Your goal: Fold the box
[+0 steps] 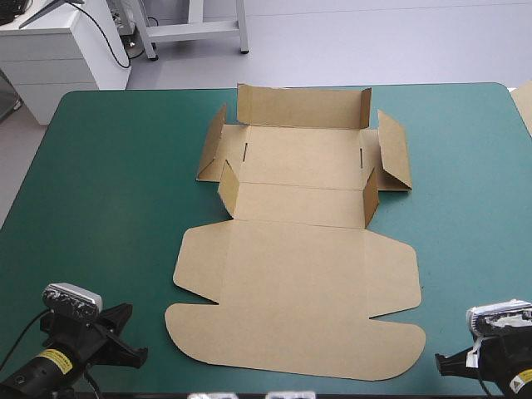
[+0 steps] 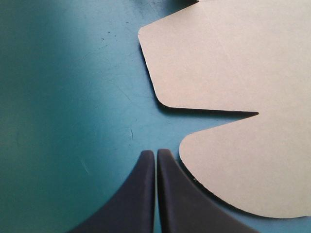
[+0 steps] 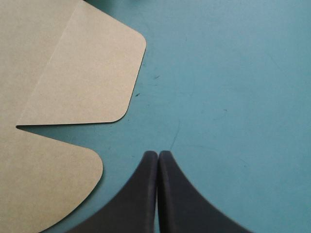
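Note:
The brown box (image 1: 295,249) lies as a cut sheet in the middle of the teal-green table, its wide lid flat toward the near edge. At the far end its walls and small flaps stand partly raised. My left gripper (image 1: 125,341) rests at the near left corner, shut, just off the lid's rounded corner (image 2: 233,165). My right gripper (image 1: 445,363) sits at the near right corner, shut too, with the lid's other corner (image 3: 43,179) beside it. In both wrist views the black fingers (image 2: 155,158) (image 3: 158,156) meet over bare cover, holding nothing.
A strip of pale board (image 1: 524,100) shows at the table's right edge. White furniture (image 1: 58,41) stands beyond the far left corner. Bare teal-green cover (image 1: 108,191) flanks the box on both sides.

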You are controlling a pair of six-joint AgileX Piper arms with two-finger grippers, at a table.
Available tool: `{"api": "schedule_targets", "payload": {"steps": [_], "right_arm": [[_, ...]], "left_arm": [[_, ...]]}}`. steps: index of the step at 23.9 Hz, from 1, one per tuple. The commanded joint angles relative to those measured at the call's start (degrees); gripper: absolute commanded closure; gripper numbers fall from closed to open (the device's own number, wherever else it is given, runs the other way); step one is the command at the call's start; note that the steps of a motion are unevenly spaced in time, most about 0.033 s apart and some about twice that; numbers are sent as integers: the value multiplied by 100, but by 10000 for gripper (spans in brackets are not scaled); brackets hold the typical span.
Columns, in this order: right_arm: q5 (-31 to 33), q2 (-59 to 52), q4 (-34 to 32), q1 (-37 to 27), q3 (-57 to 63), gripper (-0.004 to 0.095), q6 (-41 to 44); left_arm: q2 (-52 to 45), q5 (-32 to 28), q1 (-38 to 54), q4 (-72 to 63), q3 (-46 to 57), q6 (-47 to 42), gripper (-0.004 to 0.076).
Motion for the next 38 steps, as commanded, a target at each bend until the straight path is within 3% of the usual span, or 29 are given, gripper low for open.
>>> {"api": "schedule_targets", "payload": {"steps": [1,11,17,22,25,30,35,37,38], "right_arm": [[-419,540,-59,25,-687,929,-152],[-292,2727,8,25,-2949,929,-182],[238,4720,1198,25,-4903,929,-526],[1033,6459,1438,25,-6219,927,-273],[1022,7221,1791,29,-6677,927,-271],[1033,7893,1749,205,-6936,920,-30],[1033,8346,1717,463,-6936,807,160],[1033,8528,1718,574,-6936,726,314],[1033,8671,1718,661,-6936,633,314]], "left_arm": [[57,-378,-3,-69,-181,-29,731],[57,-378,-3,-115,-181,-32,731],[57,-378,-3,-115,-181,-32,731],[57,-378,-3,-115,-181,-32,731],[57,-378,-3,-115,-181,-32,731],[57,-378,-3,-104,-181,-32,731],[57,-385,-3,-104,-181,-32,731],[57,-385,-3,-104,-181,-32,731],[57,-385,-3,-104,-181,-32,731]]}}
